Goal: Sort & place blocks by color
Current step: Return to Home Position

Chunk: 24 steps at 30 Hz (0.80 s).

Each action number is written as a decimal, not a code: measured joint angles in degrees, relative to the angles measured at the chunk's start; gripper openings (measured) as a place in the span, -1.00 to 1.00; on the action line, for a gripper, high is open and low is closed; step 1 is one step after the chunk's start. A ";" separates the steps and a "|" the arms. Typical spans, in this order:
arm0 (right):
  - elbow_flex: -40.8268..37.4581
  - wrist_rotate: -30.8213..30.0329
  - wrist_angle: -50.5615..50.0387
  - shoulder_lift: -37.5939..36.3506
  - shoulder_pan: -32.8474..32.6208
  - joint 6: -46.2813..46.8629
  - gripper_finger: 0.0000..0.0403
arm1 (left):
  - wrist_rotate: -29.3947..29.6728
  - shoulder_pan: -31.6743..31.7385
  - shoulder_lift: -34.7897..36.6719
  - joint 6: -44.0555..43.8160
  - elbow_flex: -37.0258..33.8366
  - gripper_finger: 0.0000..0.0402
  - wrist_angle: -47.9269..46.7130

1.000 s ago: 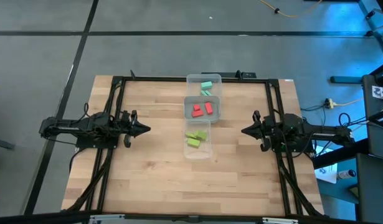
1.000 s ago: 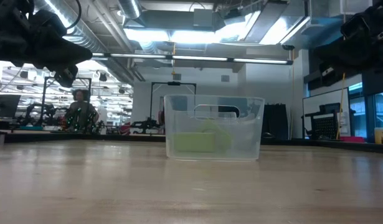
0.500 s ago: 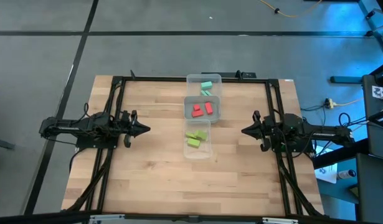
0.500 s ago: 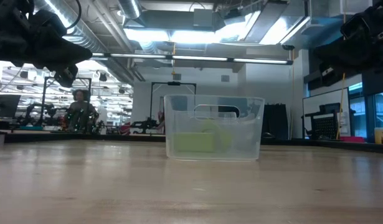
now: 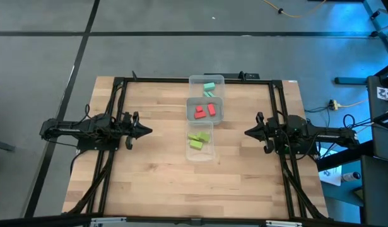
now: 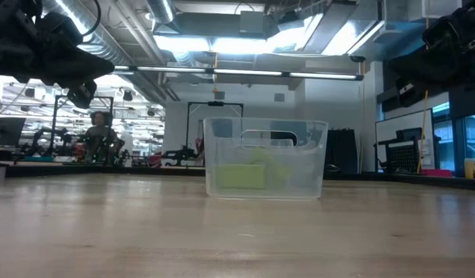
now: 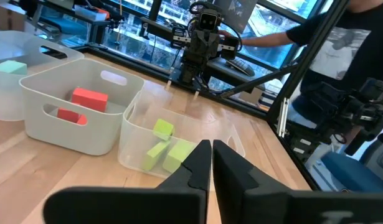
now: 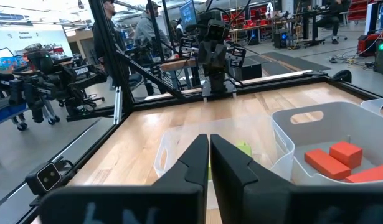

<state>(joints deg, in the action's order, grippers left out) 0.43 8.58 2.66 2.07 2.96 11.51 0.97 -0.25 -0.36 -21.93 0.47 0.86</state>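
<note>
Three trays stand in a row at mid-table. The far one holds mint blocks (image 5: pixel 209 87). The middle one holds red blocks (image 5: pixel 205 111), seen also as red blocks (image 7: pixel 89 99) in the left wrist view. The near one holds lime blocks (image 5: pixel 197 140), which show as lime blocks (image 7: pixel 164 146) and through the clear wall as lime blocks (image 6: pixel 241 176). My left gripper (image 5: pixel 149 131) is shut, empty, left of the trays. My right gripper (image 5: pixel 246 132) is shut, empty, right of them. Their tips show close together: left gripper (image 7: pixel 212 147), right gripper (image 8: pixel 208 140).
A black frame (image 5: pixel 181 80) runs round the wooden table top. The trays are the near clear tray (image 5: pixel 199 153), the middle tray (image 5: pixel 205 117) and the far tray (image 5: pixel 206 80). People and other equipment stand in the room beyond the table.
</note>
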 joint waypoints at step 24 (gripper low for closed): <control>0.02 -0.01 0.00 0.02 0.01 0.00 -0.90 | 0.00 0.00 0.00 -0.01 -0.02 -0.98 0.01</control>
<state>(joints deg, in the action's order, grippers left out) 0.45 8.57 2.66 2.09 2.97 11.50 0.97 -0.25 -0.36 -21.94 0.45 0.87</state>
